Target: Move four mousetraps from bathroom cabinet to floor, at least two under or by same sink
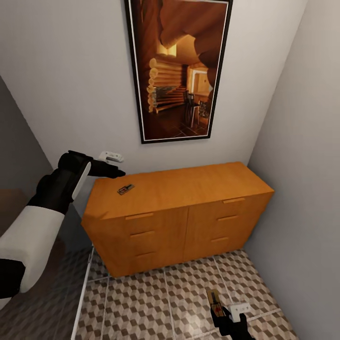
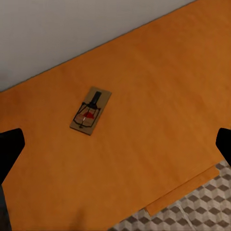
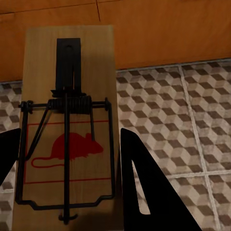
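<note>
Left wrist view looks down past the left gripper's (image 2: 115, 147) two dark fingertips, spread wide at either edge and grasping nothing, onto the flat orange top of the cabinet (image 2: 159, 86). A single mousetrap (image 2: 90, 110) lies there flat, ahead of the spread fingers and between their lines, its long axis slanting across the gap rather than along it, so I judge the wrist needs a turn before closing on the board's narrow sides. In the head view the left gripper (image 1: 109, 163) hovers at the cabinet's back left corner, just beside that trap, making this the nearer arm by far. Low at the frame's bottom the right gripper (image 1: 225, 315) is clenched on a second mousetrap (image 1: 215, 302), held well above the bathroom floor (image 1: 151, 302) before the drawers.
</note>
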Controlling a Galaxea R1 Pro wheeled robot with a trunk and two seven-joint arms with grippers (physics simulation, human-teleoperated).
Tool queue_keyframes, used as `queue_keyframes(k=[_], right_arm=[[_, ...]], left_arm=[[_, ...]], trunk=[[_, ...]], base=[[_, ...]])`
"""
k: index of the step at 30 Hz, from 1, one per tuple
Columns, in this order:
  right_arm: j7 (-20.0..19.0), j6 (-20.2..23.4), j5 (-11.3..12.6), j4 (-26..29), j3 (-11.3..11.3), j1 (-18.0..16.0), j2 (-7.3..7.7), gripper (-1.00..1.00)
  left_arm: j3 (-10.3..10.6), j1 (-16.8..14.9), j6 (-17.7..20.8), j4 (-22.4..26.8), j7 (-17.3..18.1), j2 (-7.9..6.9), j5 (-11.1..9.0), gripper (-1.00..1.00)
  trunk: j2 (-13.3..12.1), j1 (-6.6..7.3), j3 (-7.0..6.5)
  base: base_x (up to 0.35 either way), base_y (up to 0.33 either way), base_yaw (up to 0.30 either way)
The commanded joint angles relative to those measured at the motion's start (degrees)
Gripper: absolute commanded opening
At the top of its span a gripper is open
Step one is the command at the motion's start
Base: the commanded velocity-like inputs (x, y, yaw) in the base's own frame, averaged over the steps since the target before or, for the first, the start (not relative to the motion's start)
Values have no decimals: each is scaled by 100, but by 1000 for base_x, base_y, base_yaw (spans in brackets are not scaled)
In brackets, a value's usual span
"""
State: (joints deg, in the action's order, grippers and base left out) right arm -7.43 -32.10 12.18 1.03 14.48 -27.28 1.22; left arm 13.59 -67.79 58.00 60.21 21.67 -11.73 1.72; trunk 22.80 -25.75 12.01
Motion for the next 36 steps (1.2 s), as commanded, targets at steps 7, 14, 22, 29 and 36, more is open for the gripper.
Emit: queue_keyframes(k=[7,14,22,29,36], right_arm=[[-57,-15,82,-6,29,-5,-18,-100],[-52,-15,82,-6,28,-5,-72,-100],[-50,-15,82,-6,25,-5,-69,-100],[-48,-15,82,-6,23,-5,-69,-100],[-48,-15,81,-6,22,-5,-69,-100]], left_arm=[[62,-7,19,-3,21,-5,21,100],[281,-6,12,-135,21,-5,21,100],[293,11,1,-216,21,-10,21,100],[295,27,-15,-264,21,-63,21,100],[295,28,-16,-270,21,-83,21,100]], trunk=[[12,-3,11],[12,-3,-26],[12,-3,-75],[12,-3,-60],[12,-3,-3]], base=[[26,1,0],[115,0,0],[44,0,0],[2,0,0],[0,0,0]])
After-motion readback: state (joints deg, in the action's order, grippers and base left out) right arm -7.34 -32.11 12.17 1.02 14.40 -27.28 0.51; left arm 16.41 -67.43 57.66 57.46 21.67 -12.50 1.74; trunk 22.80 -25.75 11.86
